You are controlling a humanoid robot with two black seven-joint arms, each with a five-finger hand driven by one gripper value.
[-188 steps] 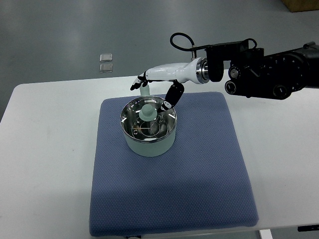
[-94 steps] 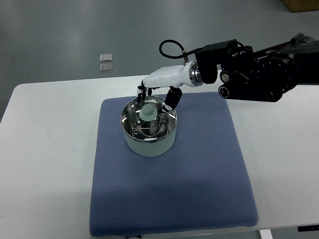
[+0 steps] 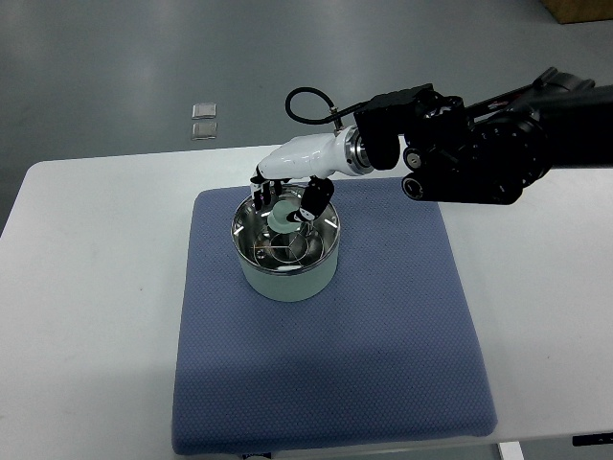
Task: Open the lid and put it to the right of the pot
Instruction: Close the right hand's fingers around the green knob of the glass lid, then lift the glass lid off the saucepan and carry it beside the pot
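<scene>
Reaching in from the right edge of the picture, your right hand hangs directly over the knob of the lid, its dark fingertips curled down on either side of that pale knob. Whether they already pinch it you cannot tell from this steep view; the fingers look bracketed around it, not clearly clamped.

The pot sits on the blue mat, toward the mat's far left corner, with the shiny lid seated on its rim. The mat lies on the white table.

Watch these risks:
- A knob this small and smooth gives little to hold. If you close off-centre, expect it to squirt out and the lid to drop back askew.
- Lifting before the grip is firm could tilt the lid so one edge catches the rim and drags the light pot across the mat.
- The thumb-side fingertip sits close beside the knob on the right; pushing lower could press on the lid rather than grasp.

Open mat lies to the pot's right for setting down.
</scene>
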